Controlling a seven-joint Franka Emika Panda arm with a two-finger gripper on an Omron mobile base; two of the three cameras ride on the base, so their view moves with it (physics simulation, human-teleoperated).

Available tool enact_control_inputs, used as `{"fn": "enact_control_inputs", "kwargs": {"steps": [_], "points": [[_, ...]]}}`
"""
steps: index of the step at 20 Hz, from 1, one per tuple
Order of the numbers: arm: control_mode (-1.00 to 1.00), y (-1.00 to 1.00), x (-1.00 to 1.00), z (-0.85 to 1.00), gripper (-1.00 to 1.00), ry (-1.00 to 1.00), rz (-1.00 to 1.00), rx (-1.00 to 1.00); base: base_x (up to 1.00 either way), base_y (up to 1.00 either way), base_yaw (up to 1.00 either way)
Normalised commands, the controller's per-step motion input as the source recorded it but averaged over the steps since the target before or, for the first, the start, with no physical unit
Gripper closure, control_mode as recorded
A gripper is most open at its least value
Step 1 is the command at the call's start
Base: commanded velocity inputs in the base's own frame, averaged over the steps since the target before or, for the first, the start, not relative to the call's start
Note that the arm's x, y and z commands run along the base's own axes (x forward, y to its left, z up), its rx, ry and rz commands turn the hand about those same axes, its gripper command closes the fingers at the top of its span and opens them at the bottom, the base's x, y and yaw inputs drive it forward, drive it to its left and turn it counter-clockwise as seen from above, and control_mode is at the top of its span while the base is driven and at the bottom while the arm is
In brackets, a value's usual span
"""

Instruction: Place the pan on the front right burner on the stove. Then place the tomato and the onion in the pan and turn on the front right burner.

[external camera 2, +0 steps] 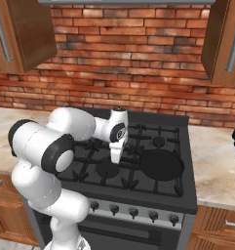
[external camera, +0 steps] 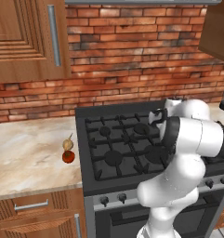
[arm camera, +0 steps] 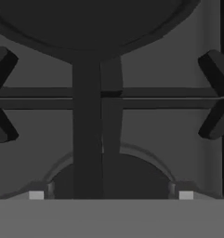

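Pan [external camera 2: 161,165] on stove [external camera 2: 182,193] front right burner, fingers [arm camera: 36,195] wide astride its handle [arm camera: 87,139], tomato [external camera: 69,157] and onion [external camera: 68,144] close together on counter [external camera: 25,153]

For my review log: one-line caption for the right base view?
Pan sits on the stove's front right burner, its handle under the opened gripper.
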Motion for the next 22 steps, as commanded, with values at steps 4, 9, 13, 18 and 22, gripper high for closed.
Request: {"fn": "enact_control_inputs", "kwargs": {"steps": [4,9,13,18,22], "points": [[-1.00,0.04,-0.03,0.80,-1.00,-0.04,0.00,-0.04,0.00,0.00,0.00],[-1.00,0.18,-0.08,0.76,-1.00,-0.05,0.03,-0.05,0.00,0.00,0.00],[-1.00,0.34,0.00,0.33,-1.00,-0.01,0.29,0.00,0.00,0.00,0.00],[-1.00,0.30,0.00,0.14,-1.00,0.00,0.41,0.00,0.00,0.00,0.00],[-1.00,0.36,0.00,0.07,-1.00,0.00,0.39,0.00,0.00,0.00,0.00]]}}
